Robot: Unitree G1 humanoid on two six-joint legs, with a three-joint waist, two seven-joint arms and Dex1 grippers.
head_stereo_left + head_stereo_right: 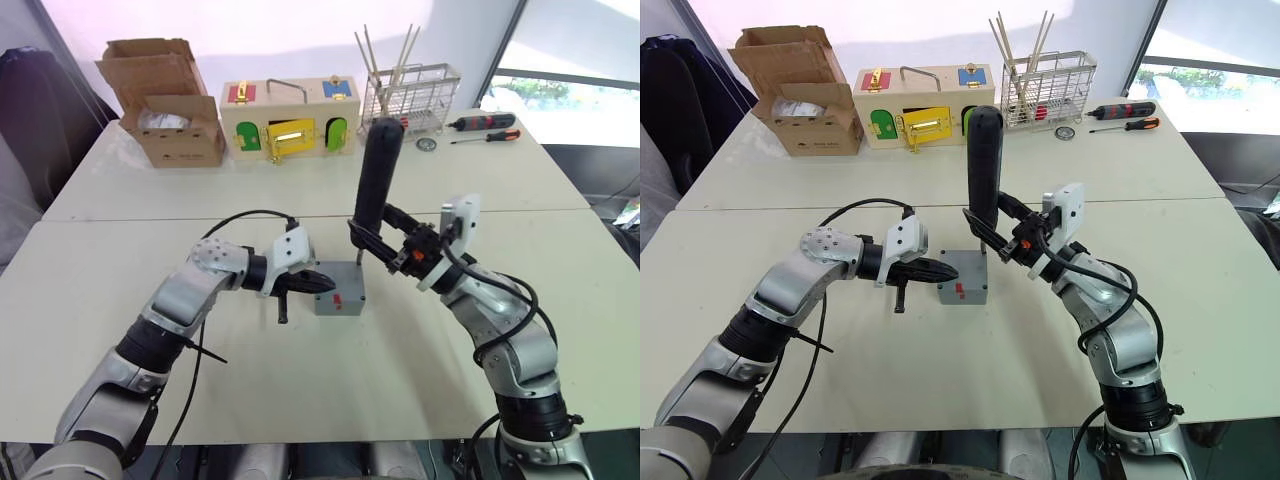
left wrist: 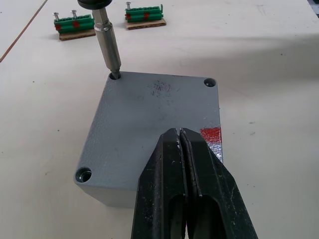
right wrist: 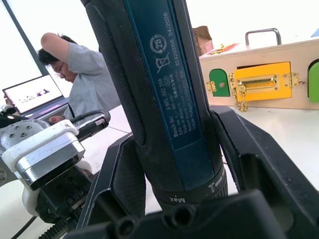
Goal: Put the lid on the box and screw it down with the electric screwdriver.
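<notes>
The right gripper (image 1: 992, 232), jaws clamped on the upright screwdriver (image 1: 983, 165), holds its bit in the lid's (image 2: 149, 124) far corner hole; the left gripper's (image 2: 183, 149) jaws, together, press the lid's left side.

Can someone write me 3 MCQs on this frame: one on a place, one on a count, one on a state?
1. Where is the electric screwdriver bit?
A. in a corner hole of the lid
B. on the table
C. in the wire rack

2. How many hand screwdrivers lie at the table's far right?
A. one
B. two
C. four

3. The left gripper is:
A. wide open
B. holding the cardboard box
C. shut, resting on the lid

Answers: 1 A, the bit sits in the hole in the left wrist view. 2 B, two lie side by side. 3 C, its fingers meet over the lid's edge.
</notes>
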